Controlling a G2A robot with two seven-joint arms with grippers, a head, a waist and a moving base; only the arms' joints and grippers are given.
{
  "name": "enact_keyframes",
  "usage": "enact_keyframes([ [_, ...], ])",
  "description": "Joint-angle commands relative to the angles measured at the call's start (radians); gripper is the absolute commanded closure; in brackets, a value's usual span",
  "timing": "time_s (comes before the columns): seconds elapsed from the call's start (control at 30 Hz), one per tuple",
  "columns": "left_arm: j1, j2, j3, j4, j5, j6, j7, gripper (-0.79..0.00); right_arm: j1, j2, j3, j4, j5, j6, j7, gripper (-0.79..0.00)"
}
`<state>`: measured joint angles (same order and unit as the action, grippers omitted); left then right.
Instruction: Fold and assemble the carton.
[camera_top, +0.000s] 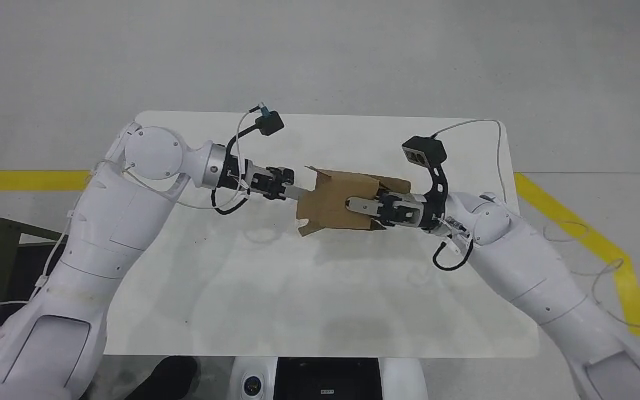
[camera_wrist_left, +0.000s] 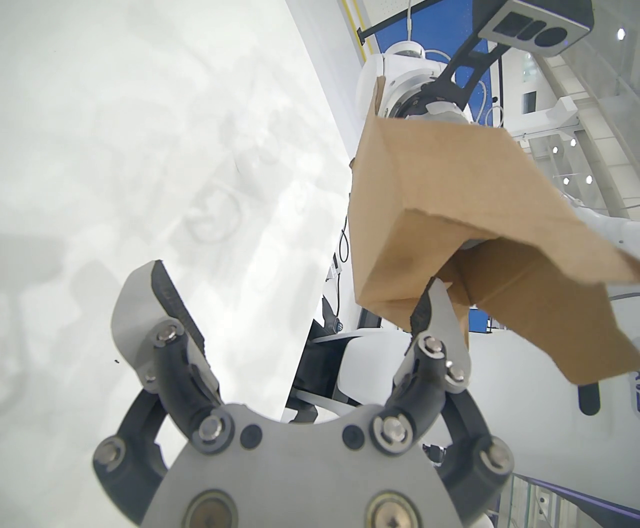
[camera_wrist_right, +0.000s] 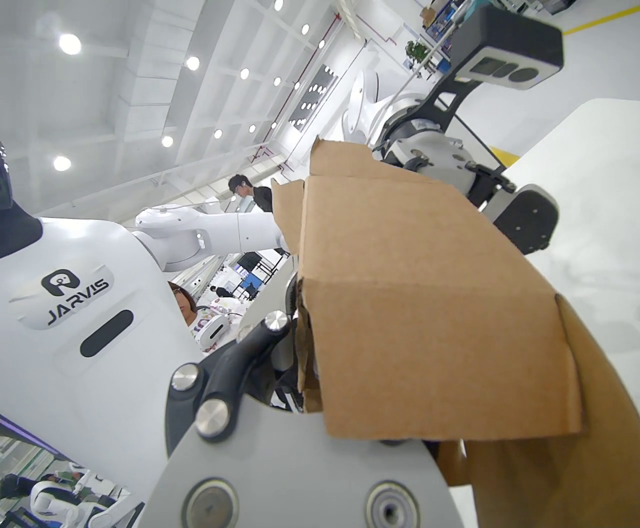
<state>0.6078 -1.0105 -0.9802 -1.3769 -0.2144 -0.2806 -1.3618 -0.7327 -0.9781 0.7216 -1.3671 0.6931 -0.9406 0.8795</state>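
Carton (camera_top: 335, 200), squared up but flaps (camera_wrist_left: 550, 310) unfolded, held above surface (camera_top: 250, 290) by clamped right tool (camera_top: 358, 206); left tool (camera_wrist_left: 296, 275) gapes wide at its end.

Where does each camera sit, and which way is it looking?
Top view: sits above the arms, looking straight down at the table; both arms show, meeting at the carton.
Left wrist view: sits on the left wrist, facing out past the open left pincer to the carton; the other arm shows behind it.
Right wrist view: sits on the right wrist, facing along the carton that the right pincer holds; the left arm shows beyond.
Shared: all three views see the carton.
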Motion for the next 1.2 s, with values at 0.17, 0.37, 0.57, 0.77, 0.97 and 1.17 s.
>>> enact_keyframes([
  [0.17,0.009,0.004,0.005,-0.004,0.035,0.002,-0.001,-0.785,-0.01,-0.001,0.04,0.048,0.041,-0.028,-0.028,0.0],
  [0.37,0.011,0.001,0.027,-0.027,0.036,0.008,-0.018,-0.785,-0.014,-0.013,0.053,0.073,0.035,-0.032,-0.036,0.0],
  [0.57,0.0,0.0,0.028,-0.021,0.015,0.009,-0.02,-0.785,-0.017,-0.031,0.049,0.079,-0.014,-0.019,-0.054,0.0],
  [0.77,-0.001,0.001,0.019,-0.009,-0.004,0.008,-0.016,-0.785,-0.023,-0.045,0.046,0.068,-0.053,-0.006,-0.051,0.0],
  [0.97,-0.002,0.001,0.022,-0.01,-0.008,0.006,-0.017,-0.785,-0.029,-0.057,0.043,0.041,-0.092,0.005,-0.041,0.0],
  [1.17,-0.003,0.001,0.024,-0.012,-0.01,0.007,-0.019,-0.785,-0.036,-0.066,0.05,0.029,-0.112,0.014,-0.04,0.0],
])
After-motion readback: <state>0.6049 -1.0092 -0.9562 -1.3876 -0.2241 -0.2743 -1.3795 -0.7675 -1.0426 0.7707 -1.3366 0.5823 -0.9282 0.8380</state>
